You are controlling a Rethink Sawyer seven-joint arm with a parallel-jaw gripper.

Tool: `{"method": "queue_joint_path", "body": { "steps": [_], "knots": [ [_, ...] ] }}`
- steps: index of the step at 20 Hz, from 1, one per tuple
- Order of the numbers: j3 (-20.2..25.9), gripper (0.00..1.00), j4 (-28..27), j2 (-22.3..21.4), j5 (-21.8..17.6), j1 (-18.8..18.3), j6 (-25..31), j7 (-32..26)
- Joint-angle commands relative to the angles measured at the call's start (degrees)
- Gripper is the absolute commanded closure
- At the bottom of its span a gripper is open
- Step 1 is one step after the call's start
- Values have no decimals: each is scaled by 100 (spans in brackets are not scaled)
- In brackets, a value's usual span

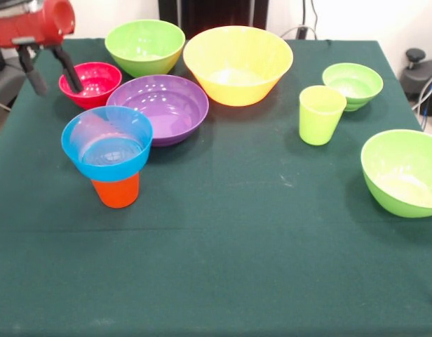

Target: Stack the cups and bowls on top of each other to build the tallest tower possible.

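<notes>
A blue bowl [107, 140] sits upright on an orange cup [116, 191] at the front left, forming a short tower. Behind it lie a wide purple bowl [175, 123] and a small magenta bowl [97, 95]. My gripper [59, 90] is open at the far left, its fingers straddling the magenta bowl's left rim: one finger [70, 77] reaches inside, the other stands outside. The big yellow bowl [237, 88] is at back centre, with a lime green bowl [142, 63] to its left. A lime green cup [320, 116] stands right of centre.
A small lime green bowl [355, 98] sits behind the green cup, and a larger lime green bowl [395, 196] rests at the right edge. The dark green tablecloth [223, 267] covers the table. Cables and dark equipment lie past the table's far right corner.
</notes>
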Motion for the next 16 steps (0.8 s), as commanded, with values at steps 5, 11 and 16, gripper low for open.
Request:
{"method": "queue_joint_path", "body": {
  "steps": [5, 11, 16],
  "knots": [
    [447, 0, 913, -983, 132, 16, 331, -1034],
    [571, 0, 1300, -1741, 499, 118, 253, -394],
    [461, 0, 1615, -2100, 803, 286, 157, 94]
  ]
}}
